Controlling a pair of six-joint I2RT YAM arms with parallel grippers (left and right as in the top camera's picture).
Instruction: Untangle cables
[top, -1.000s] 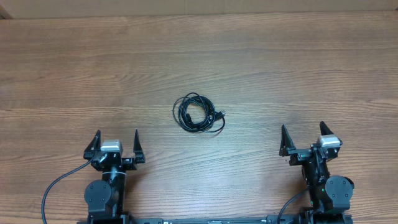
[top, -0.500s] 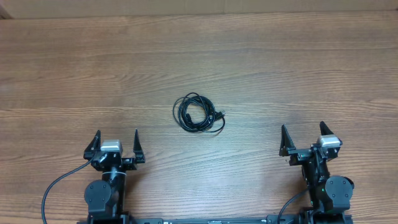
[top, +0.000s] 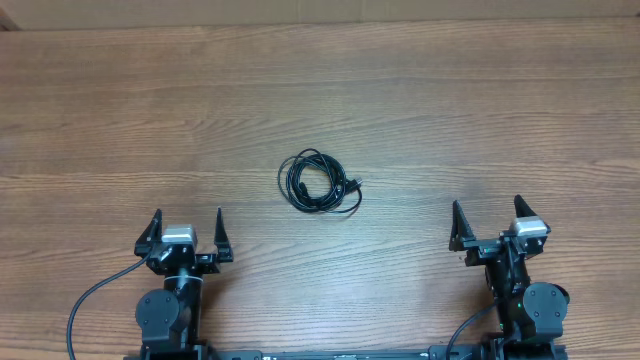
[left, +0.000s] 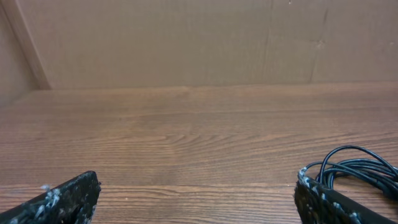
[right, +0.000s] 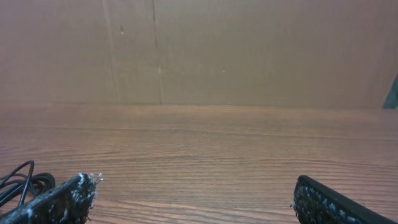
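Observation:
The cables (top: 318, 183) lie as one small coiled black bundle on the wooden table (top: 450, 110), near its middle, with a plug end sticking out to the right. The bundle also shows at the right edge of the left wrist view (left: 359, 167) and at the lower left edge of the right wrist view (right: 22, 180). My left gripper (top: 187, 226) is open and empty at the front left, well short of the bundle. My right gripper (top: 487, 218) is open and empty at the front right, also apart from it.
A brown cardboard wall (left: 186, 43) stands along the table's far edge. Both arm bases sit at the front edge, the left one (top: 165, 310) and the right one (top: 525, 310).

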